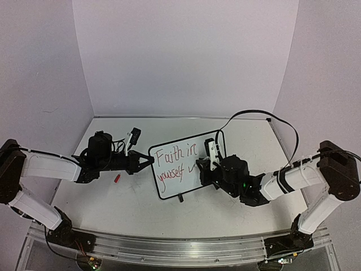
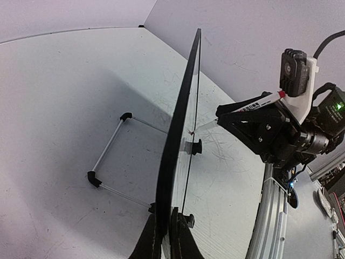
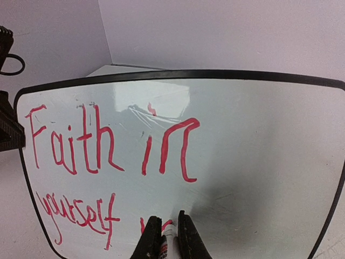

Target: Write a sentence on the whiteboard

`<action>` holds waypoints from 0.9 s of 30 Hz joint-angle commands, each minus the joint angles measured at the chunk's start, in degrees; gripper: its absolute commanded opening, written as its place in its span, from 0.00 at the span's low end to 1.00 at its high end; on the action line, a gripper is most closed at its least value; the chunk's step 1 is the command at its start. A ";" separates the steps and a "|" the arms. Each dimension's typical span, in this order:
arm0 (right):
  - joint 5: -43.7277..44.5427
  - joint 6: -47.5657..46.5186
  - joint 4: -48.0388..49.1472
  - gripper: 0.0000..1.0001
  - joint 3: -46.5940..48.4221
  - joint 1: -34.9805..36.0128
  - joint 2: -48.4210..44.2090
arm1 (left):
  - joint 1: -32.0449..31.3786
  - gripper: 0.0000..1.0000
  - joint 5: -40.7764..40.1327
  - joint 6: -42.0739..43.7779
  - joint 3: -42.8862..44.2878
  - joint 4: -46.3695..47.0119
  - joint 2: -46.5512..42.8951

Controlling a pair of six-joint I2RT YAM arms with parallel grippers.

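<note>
While the whiteboard [image 1: 181,184] stands upright near the middle of the table [image 1: 113,206], tilted a little back on its wire stand [image 2: 110,161], both arms meet it from opposite sides. At the board's 9 o'clock edge the left gripper [image 1: 149,162] is clamped on the black frame; the left wrist view shows its two fingers [image 2: 153,240] pinching the frame edge-on. From about 3 o'clock the right gripper [image 1: 203,167] reaches in, closed around a marker [image 3: 164,247] whose tip touches the white face about halfway up, at roughly 3 o'clock of the lettering [image 3: 108,145]. That lettering is red and reads "Faith in" on the upper line and "yourself" below (a short extra stroke sits just beside the marker tip). In the right wrist view the marker and its fingers rise from 6 o'clock of the frame. A small red cap [image 1: 117,178] lies on the table at 8 o'clock of the left gripper, apart from the board.
</note>
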 commanded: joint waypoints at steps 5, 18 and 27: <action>0.81 1.96 -2.24 0.00 -1.79 -0.63 -0.37 | -0.03 0.00 -0.91 2.53 1.17 -0.48 -0.83; 0.52 1.77 -1.68 0.00 -0.36 -0.63 1.13 | -0.03 0.00 -0.87 2.42 0.99 -0.51 -1.03; 4.35 -2.17 -1.46 0.00 2.03 -0.73 -1.28 | -0.11 0.00 -0.80 2.47 0.88 -0.49 -0.79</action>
